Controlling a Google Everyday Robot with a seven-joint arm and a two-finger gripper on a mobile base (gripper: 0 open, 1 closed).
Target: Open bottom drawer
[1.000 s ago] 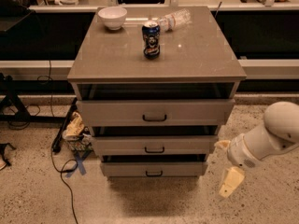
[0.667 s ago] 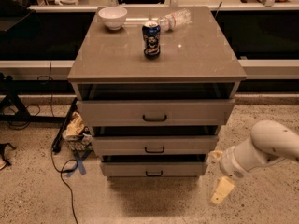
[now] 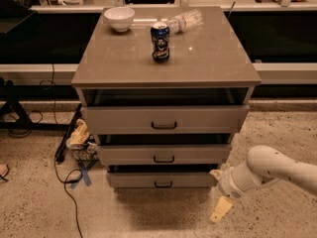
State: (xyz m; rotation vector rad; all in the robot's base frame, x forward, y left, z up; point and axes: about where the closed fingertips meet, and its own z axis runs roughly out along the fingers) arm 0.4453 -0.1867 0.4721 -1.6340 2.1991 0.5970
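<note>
The bottom drawer [image 3: 162,179] is the lowest and narrowest of three grey-beige fronts on the cabinet, with a small black bar handle [image 3: 163,184]. All three drawers stand slightly out from the cabinet body. My gripper [image 3: 218,192] is at the lower right, low above the floor, just beside the right end of the bottom drawer's front. Its fingers are spread apart and hold nothing: one fingertip [image 3: 215,173] is near the drawer's right corner and the other [image 3: 221,210] points down toward the floor. The gripper is well to the right of the handle.
The cabinet top [image 3: 208,58] carries a white bowl [image 3: 119,18], a blue can [image 3: 160,42] and a plastic bottle [image 3: 184,20] lying on its side. Crumpled bags [image 3: 79,138] and black cables [image 3: 67,182] lie on the floor left of the cabinet. A counter runs behind.
My arm has swung left and down, bringing the gripper from right of the cabinet to the right end of the bottom drawer. The drawers have not moved.
</note>
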